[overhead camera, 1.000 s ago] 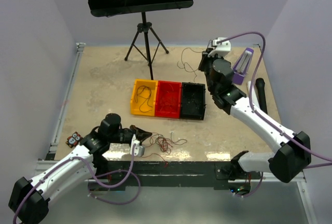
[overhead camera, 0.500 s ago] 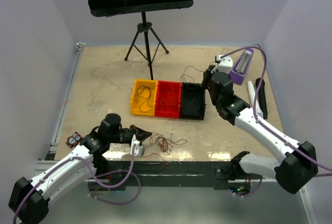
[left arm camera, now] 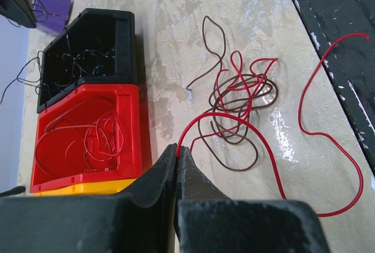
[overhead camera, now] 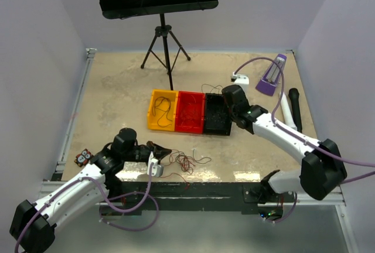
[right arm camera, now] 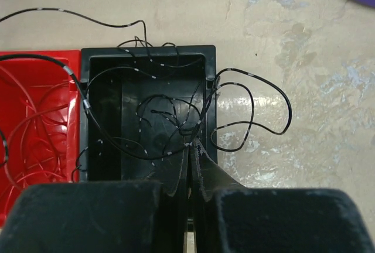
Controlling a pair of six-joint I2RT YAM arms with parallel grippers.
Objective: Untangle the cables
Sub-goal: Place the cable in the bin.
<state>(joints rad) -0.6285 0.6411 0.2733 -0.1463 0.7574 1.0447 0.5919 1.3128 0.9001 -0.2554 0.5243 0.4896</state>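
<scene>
cables (left arm camera: 240, 103), a light, limp red-and-brown clump, lie on the table (left arm camera: 234, 19) just beyond the left gripper (left arm camera: 177, 150), whose jaws pinch a red wire (left arm camera: 205, 116); a free end looks the easiest hold. right gripper (right arm camera: 190, 147) jaws clamp a black wire (right arm camera: 289, 109) over the black bin (right arm camera: 146, 51). the clump's crossings are hard to read.

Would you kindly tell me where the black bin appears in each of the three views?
Top external: black bin, centre, right end of the bin row.
Left wrist: upper left.
Right wrist: centre-left.
Shared landmark: the red bin right beside it.
</scene>
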